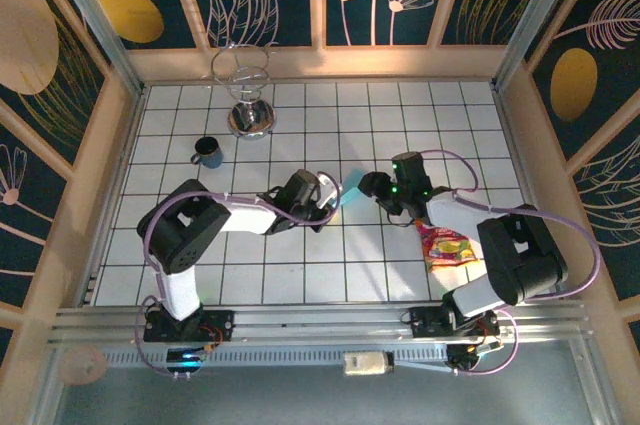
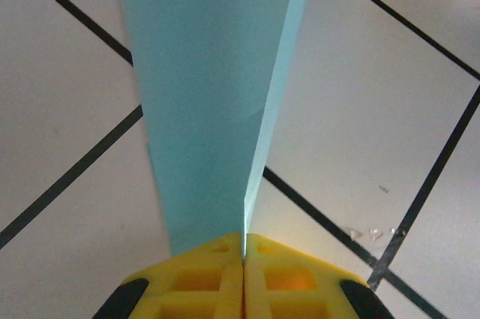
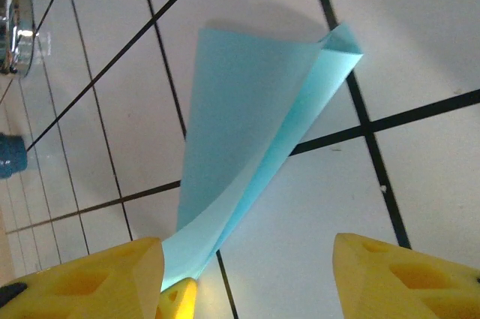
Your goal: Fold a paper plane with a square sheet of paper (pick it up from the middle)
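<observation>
Left tool [image 2: 244, 259] pinches the part-folded square sheet of paper [image 2: 202, 94]; right tool [image 3: 247, 274] spread. I judge mid-fold; next, right tool must grip its free edge.

Top view: blue paper [image 1: 350, 191] is mostly buried between left hand [image 1: 330, 190] and right hand [image 1: 368, 185]. A sliver shows, fold shape unreadable. Snack packet [image 1: 447, 245], toward the worktop's near right corner, sits partly under the right arm.

Left wrist: paper's far end runs off the top edge, near end vanishes into the pinched fingers [image 2: 202, 278].

Right wrist: both yellow fingers [image 3: 405, 278] cut by the bottom edge. Chrome base [image 3: 11, 26] and blue cup [image 3: 9, 155] clipped at the left edge.
</observation>
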### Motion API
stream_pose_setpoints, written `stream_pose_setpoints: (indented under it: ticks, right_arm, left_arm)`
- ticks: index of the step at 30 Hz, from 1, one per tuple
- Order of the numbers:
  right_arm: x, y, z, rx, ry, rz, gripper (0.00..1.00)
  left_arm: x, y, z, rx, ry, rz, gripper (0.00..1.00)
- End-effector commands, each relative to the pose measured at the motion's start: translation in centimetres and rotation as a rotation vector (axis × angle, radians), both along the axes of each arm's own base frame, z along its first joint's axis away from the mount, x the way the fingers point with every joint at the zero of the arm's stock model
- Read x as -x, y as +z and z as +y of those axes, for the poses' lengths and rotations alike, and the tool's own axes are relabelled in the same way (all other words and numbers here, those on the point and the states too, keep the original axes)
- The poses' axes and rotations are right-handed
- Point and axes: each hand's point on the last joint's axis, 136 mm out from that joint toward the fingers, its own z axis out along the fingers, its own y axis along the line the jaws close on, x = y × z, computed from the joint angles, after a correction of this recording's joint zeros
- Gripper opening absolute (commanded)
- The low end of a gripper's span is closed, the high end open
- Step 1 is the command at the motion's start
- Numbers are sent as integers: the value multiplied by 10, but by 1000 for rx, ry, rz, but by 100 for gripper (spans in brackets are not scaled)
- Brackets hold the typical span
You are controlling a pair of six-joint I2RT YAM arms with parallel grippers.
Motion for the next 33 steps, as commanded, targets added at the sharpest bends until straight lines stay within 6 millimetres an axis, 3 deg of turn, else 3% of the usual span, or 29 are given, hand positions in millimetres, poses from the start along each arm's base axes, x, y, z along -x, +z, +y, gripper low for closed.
stream_pose_setpoints:
  ticks: [1, 6, 9, 16, 20, 33]
  right_arm:
    - [-4, 13, 10, -27, 89, -97, 60]
    - [-1, 0, 14, -13, 135, -82, 58]
    - [0, -4, 15, -5, 150, -79, 57]
    - [1, 7, 15, -15, 163, -141, 59]
    - [2, 3, 12, 7, 168, -135, 59]
    - [-3, -21, 24, 48, 228, -49, 59]
  left_arm:
    - [14, -17, -1, -30, -9, 149, 7]
    - [19, -22, -6, -17, 0, 262, 7]
    - [12, -10, -13, 33, 14, 292, 7]
    - [5, -2, -9, 156, 71, 418, 6]
    - [2, 1, -9, 187, 88, 468, 6]
    - [3, -7, -12, 210, 126, 601, 6]
